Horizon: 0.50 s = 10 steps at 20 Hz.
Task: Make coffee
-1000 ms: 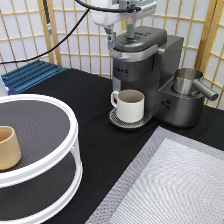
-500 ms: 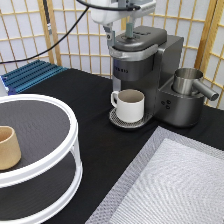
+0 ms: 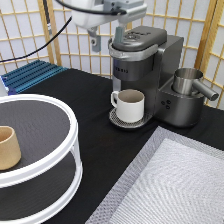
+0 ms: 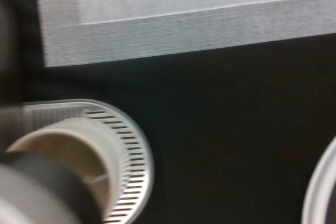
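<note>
My gripper [image 3: 106, 37] hangs at the exterior view's top, just left of the lid of the dark grey coffee machine [image 3: 145, 55]. Its fingers are open with nothing between them, and one finger [image 3: 119, 35] is down at the front of the closed lid. A white handled mug [image 3: 130, 105] stands on the machine's round drip tray [image 3: 116, 119] under the spout. The wrist view shows the mug's rim [image 4: 52, 145] and the tray's slotted grille [image 4: 124, 150] from above. The coffee is out of view.
A steel jug [image 3: 187, 80] sits on the machine's right side. A white two-tier round rack [image 3: 65, 125] holding a tan cup [image 3: 7, 147] fills the exterior view's left. A grey mat [image 3: 175, 185] lies at bottom right, a blue rack [image 3: 30, 75] at back left.
The gripper has shifted left, away from the machine's lid. The mug, machine and tan cup have not moved.
</note>
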### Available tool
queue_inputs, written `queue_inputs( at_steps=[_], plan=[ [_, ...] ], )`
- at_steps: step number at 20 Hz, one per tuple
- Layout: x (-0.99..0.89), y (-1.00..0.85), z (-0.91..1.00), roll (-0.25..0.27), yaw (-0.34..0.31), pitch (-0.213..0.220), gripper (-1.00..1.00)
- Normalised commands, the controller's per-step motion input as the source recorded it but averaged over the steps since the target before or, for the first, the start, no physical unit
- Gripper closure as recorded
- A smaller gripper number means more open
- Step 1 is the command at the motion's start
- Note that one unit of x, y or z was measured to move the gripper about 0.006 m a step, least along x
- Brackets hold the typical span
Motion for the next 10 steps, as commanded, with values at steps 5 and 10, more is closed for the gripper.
queue_inputs(
  at_steps=[5, 10],
  plan=[
    [-0.25, -0.6, -0.14, 0.04, 0.02, -0.022, -1.0],
    [0.0, 0.0, 0.0, 0.0, 0.0, 0.0, -1.0]
  ],
)
